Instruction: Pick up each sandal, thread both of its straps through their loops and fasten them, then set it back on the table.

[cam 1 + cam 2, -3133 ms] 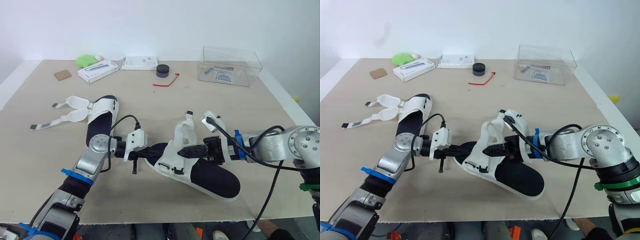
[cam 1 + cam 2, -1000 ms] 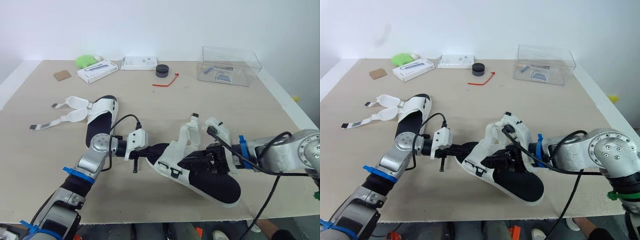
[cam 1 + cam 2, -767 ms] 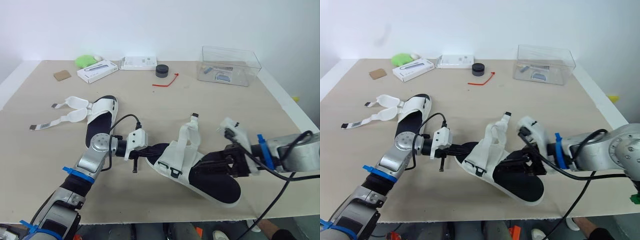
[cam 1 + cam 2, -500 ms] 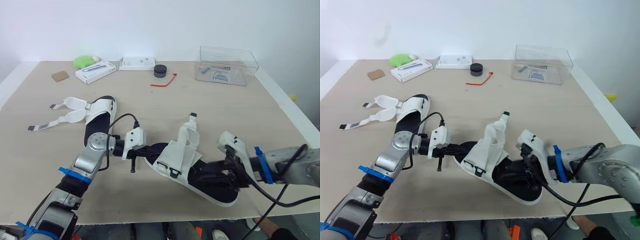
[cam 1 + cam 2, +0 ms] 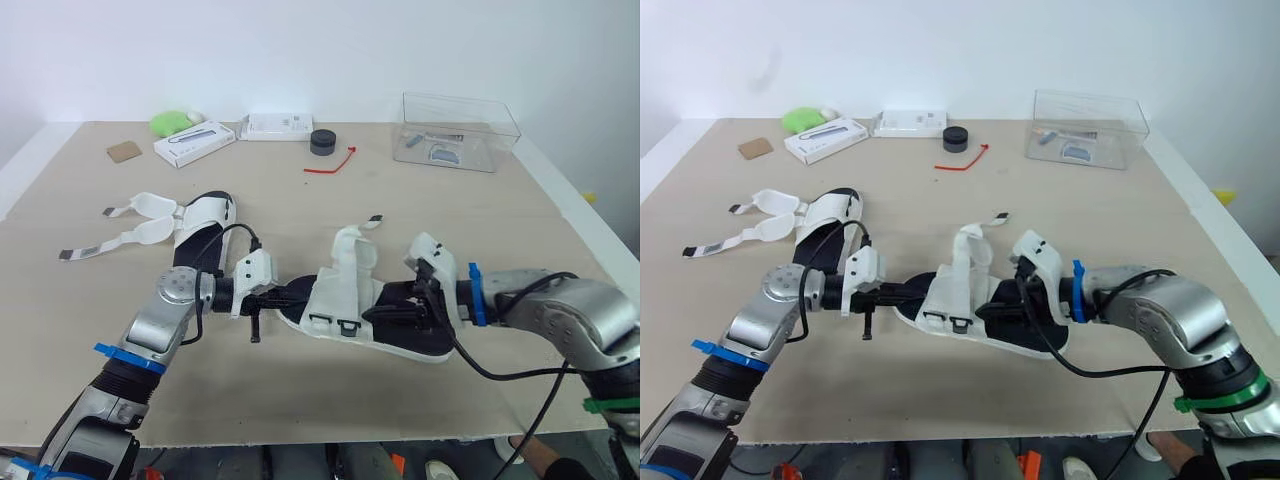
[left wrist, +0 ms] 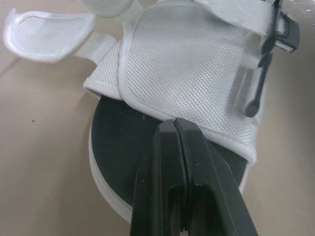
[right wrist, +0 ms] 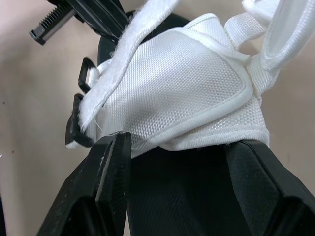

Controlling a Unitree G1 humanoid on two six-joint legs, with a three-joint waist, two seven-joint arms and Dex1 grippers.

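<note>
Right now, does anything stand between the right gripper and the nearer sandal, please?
Nothing visible does. The right gripper is open, its fingers on either side of the sandal, over its black footbed, right behind the white upper.

Woven white mesh cloth on sandal (image 6: 187,64)

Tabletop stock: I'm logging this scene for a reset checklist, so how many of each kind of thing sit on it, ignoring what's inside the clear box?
Sandals: 2
White boxes: 2
Clear plastic box: 1
Small black cylinder: 1
Red tie: 1
Green object: 1
Brown square piece: 1
Total: 9
</note>
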